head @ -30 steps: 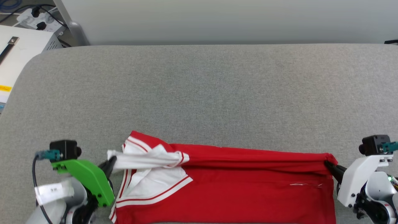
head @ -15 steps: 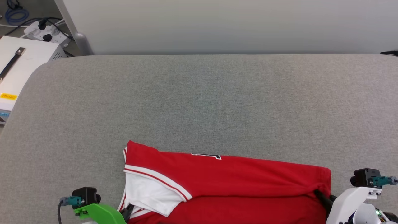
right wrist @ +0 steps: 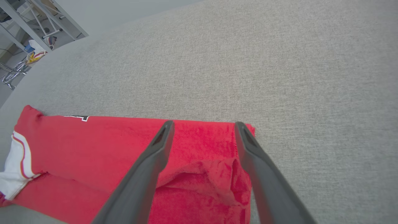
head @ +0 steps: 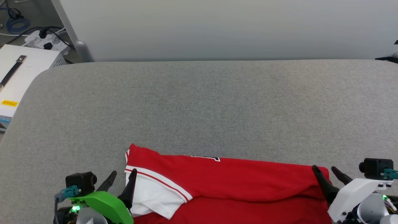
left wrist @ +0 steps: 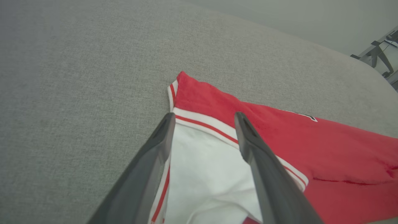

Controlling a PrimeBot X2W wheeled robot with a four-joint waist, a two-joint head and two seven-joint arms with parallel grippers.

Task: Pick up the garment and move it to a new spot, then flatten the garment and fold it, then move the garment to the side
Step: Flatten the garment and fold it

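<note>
Left gripper point(head: 124, 171): jaws spread wide and empty, tips straddling the edge of the white sleeve point(left wrist: 205, 174) at the left end of the garment point(head: 242, 183). Right gripper point(head: 323, 168): jaws equally wide and empty, tips over the garment's right hem corner. The garment lies folded lengthwise, its long axis running left to right between the two grippers. The grey padded surface point(head: 199, 102) stretches away beyond its far fold. Each arm stands at its own end, equally near, so a crosswise fold could probably start from either.

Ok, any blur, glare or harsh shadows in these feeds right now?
Head view: even soft light, garment sharp, no glare. Left wrist view: upper-left corner dim, near fingers slightly soft. Right wrist view: garment weave crisp, no hard shadows.
</note>
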